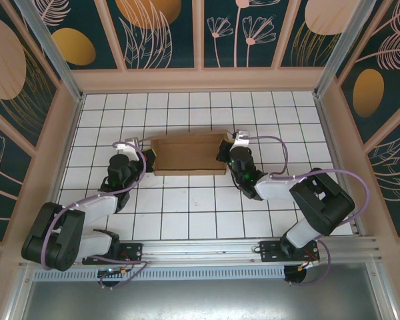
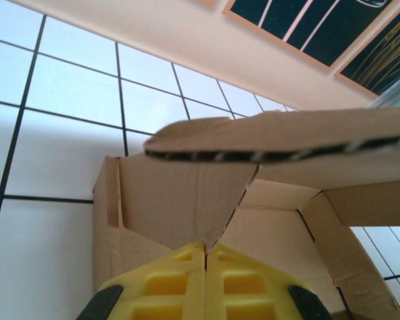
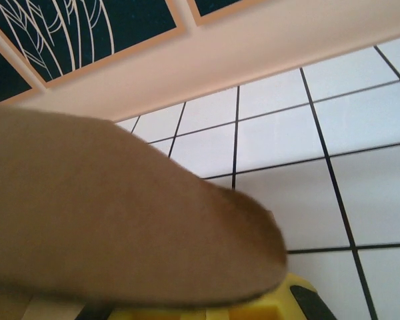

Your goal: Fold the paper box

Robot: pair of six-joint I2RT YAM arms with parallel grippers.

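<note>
Both hands closed, one at each short end of a half-folded paper box point(image 1: 190, 155) mid-tabletop.
Near: bare white-tiled tabletop point(image 1: 187, 207) between the arm bases and the box, so there's plenty of room to pull back. Left hand point(image 2: 205, 253) has its yellow fingers pressed together, tips up against the box's left end wall. It looks more like a push or brace than a pinch. Right hand point(image 1: 225, 150) is also closed at the right end, with a blurred cardboard flap point(image 3: 120, 213) lying over its fingers. Can't tell if it grips anything. Likely reason: bracing both ends keeps the side walls upright and stops the box sliding. Box lies long side left-right, with a lid flap edge point(image 2: 280, 143) hanging above the open cavity. Far: a few tile rows free behind the box before the back wall point(image 1: 200, 80). Both side walls are well apart from it.
</note>
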